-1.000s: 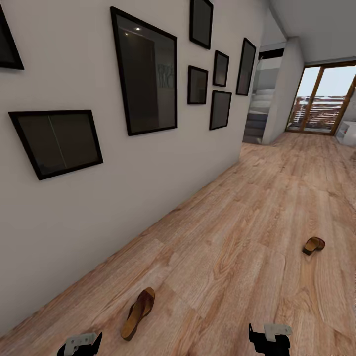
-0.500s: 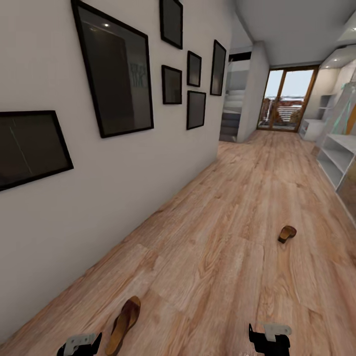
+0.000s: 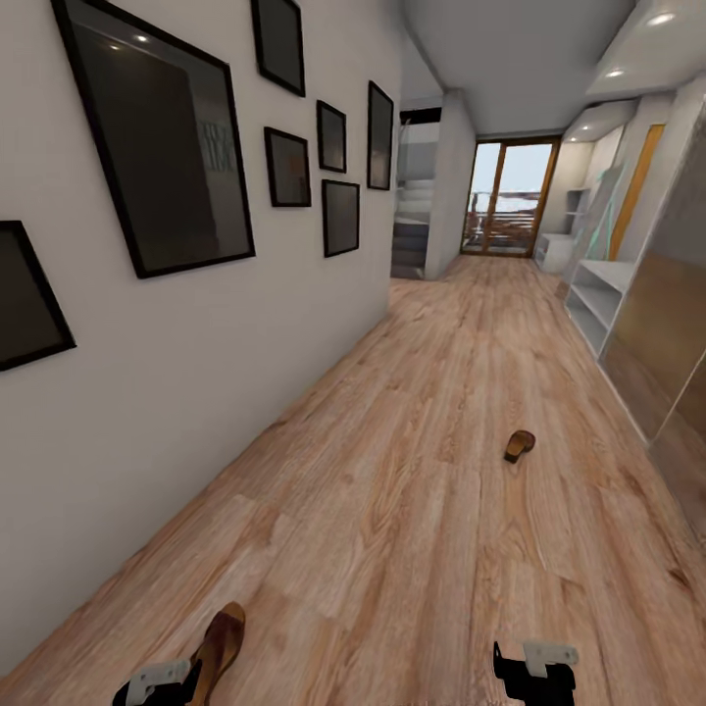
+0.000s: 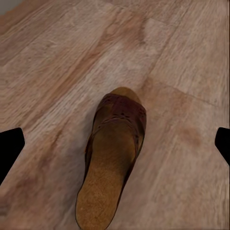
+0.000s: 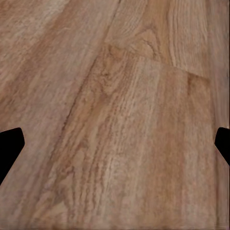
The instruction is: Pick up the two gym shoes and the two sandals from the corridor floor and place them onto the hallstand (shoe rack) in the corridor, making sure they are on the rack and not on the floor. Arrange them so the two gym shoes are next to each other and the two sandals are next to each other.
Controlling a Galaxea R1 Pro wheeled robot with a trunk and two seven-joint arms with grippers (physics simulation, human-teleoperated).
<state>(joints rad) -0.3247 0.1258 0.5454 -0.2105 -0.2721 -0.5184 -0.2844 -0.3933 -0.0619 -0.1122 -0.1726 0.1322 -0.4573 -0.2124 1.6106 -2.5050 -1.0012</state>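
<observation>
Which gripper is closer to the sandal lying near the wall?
Left. The left gripper hangs right beside the near sandal, which lies between its open fingertips in the left wrist view. The right gripper is well off to the sandal's side, over bare floor.

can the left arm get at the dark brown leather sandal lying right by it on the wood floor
Probably yes. The dark brown leather sandal lies flat on the wood plank floor beneath the open left gripper, with nothing between them or crowding it.

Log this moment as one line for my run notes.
phase: approach | left hand: open above near sandal | right hand: open, over floor | far sandal: on floor | rack: right wall ahead
</observation>
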